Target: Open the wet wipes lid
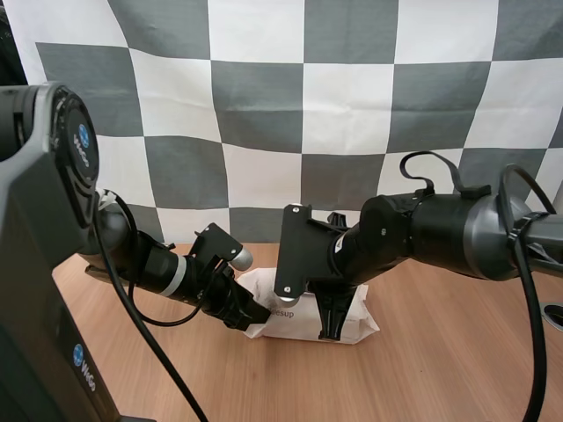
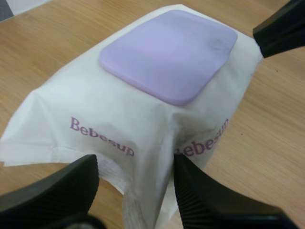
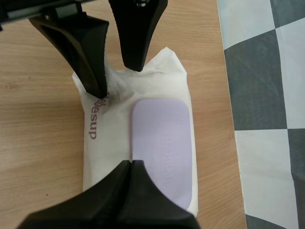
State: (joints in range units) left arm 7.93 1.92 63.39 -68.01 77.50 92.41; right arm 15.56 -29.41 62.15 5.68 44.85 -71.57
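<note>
Closest to me, bare wooden table. Lying flat on it is the pack of wet wipes, its purple lid still down and flush. The left gripper has pinched the crimped end of the pack, bunching the soft wrap between its fingers. At the other end, the right gripper has its fingers pressed together into one wedge, the tip at the lid's edge. My worry is that the tip finds no lip on that smooth lid and skids off. Also, a pull upward could drag the whole pack, since only loose wrap is held.
</note>
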